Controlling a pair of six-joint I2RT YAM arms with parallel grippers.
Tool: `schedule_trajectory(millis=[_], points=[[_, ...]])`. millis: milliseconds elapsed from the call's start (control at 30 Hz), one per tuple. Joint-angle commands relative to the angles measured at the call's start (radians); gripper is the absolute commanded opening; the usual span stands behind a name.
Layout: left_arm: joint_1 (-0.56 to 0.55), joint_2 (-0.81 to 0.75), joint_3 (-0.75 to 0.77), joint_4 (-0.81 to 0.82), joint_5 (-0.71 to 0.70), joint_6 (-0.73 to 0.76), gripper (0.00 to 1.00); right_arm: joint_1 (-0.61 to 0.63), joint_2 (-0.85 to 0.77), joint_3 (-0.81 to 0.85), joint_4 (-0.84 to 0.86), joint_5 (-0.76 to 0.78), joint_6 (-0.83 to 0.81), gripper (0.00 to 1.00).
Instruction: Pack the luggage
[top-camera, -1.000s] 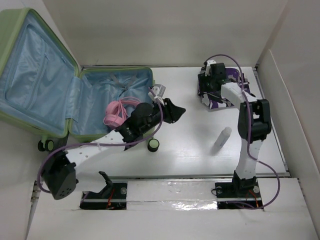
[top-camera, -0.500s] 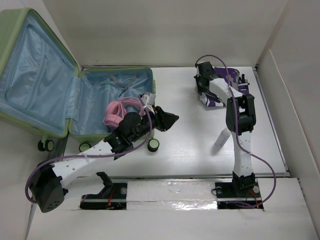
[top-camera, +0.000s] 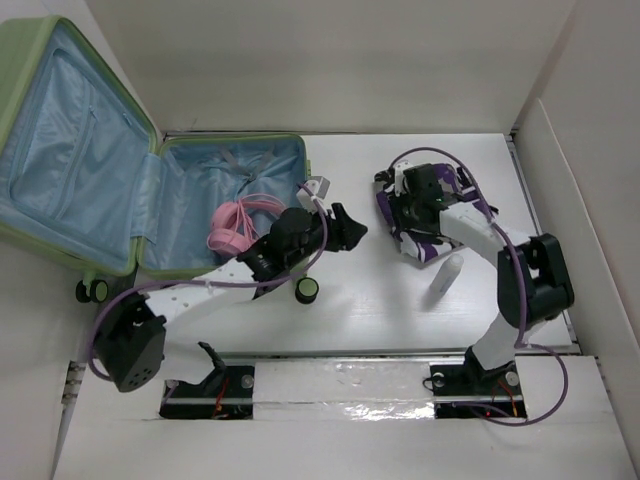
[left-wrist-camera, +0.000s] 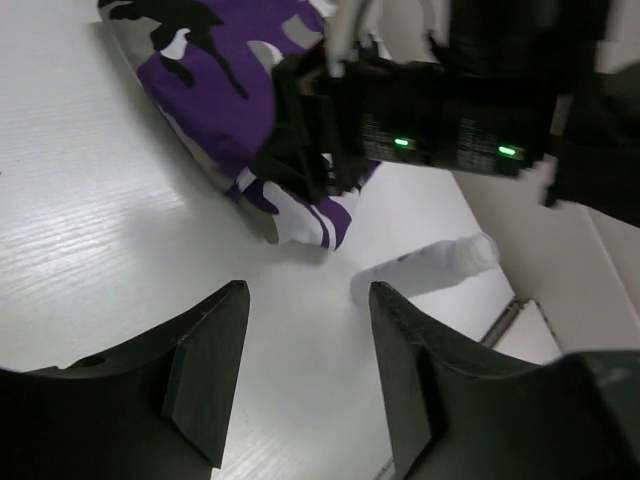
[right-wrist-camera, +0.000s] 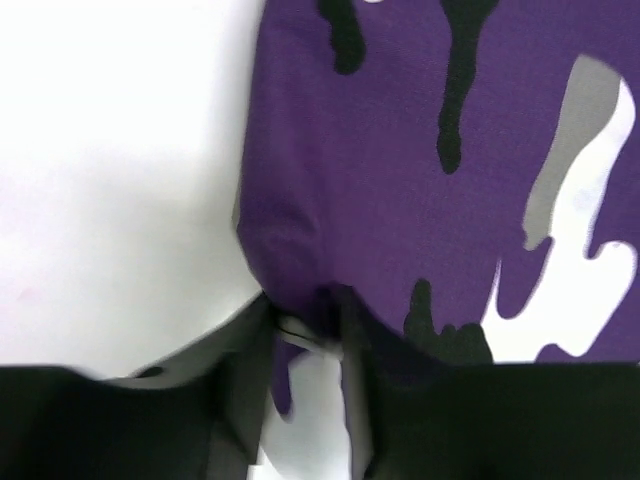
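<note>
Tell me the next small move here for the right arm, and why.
Probably lift the purple camouflage cloth slightly off the table: the right end effector seems pinched on its edge, and the luggage lies open to the left.

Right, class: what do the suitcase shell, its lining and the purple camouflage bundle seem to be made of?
Suitcase shell: likely hard plastic, smooth light green, holding a rigid rim. Lining: pale blue fabric, slightly creased. Purple camouflage bundle: soft printed cloth, folded and bunched.
</note>
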Motion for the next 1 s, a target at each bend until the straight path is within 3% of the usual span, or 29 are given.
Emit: schedule_trajectory(millis=[0, 33, 133, 333, 400, 433, 500, 600, 633, 733, 967], points=[[0.010, 0.084, 0.079, 0.012, -0.048, -0.051, 0.48, 0.012, -0.131, -0.057, 0.106, -0.069, 0.012, 0.49], [0.010, 0.111, 0.093, 0.009, -0.049, -0.055, 0.53, 0.012, -0.165, -0.077, 0.128, -0.101, 0.018, 0.64], [0.010, 0.236, 0.171, -0.005, -0.057, -0.083, 0.61, 0.002, -0.289, -0.133, 0.139, -0.124, 0.032, 0.80], [-0.010, 0.476, 0.339, -0.027, -0.166, -0.134, 0.78, -0.067, -0.562, -0.219, 0.109, -0.078, 0.046, 0.76], [-0.010, 0.577, 0.437, -0.049, -0.192, -0.150, 0.79, -0.087, -0.642, -0.247, 0.111, -0.048, 0.073, 0.65], [-0.010, 0.611, 0.470, -0.078, -0.193, -0.160, 0.79, -0.101, -0.727, -0.285, 0.135, -0.043, 0.087, 0.49], [-0.010, 0.717, 0.579, -0.107, -0.196, -0.175, 0.79, -0.110, -0.808, -0.333, 0.190, -0.076, 0.099, 0.42], [0.013, 0.850, 0.711, -0.164, -0.183, -0.210, 0.81, -0.110, -0.907, -0.361, 0.211, -0.162, 0.099, 0.50], [0.013, 0.878, 0.742, -0.200, -0.186, -0.218, 0.81, -0.110, -0.920, -0.359, 0.194, -0.187, 0.099, 0.62], [0.033, 0.992, 0.892, -0.300, -0.181, -0.221, 0.81, -0.110, -0.964, -0.348, 0.166, -0.219, 0.095, 0.77], [0.033, 1.138, 1.060, -0.377, -0.163, -0.243, 0.76, -0.092, -1.020, -0.373, 0.204, -0.271, 0.099, 0.79]])
